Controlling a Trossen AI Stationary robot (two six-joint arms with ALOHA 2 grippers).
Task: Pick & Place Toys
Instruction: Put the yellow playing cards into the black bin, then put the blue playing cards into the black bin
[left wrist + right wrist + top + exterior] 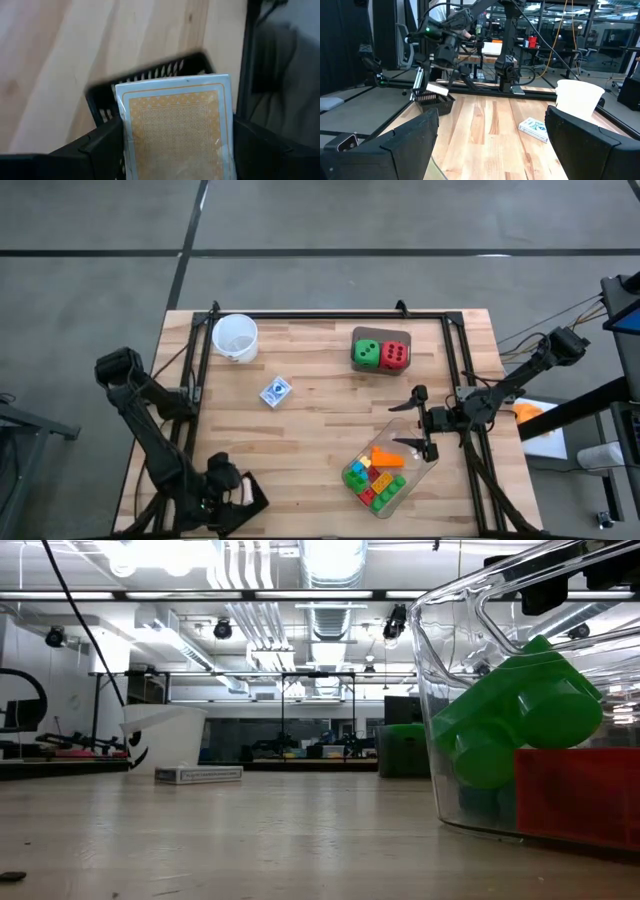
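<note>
Your right gripper (423, 423) stands with jaws wide and empty, above the far end of the clear tray (425, 468) holding the bricks (375, 480). The two dice (381, 354) lie beyond it toward the far edge, side by side. The left gripper (240, 492) grips a pack of cards (177, 130) at the near-left corner, farther off.
</note>
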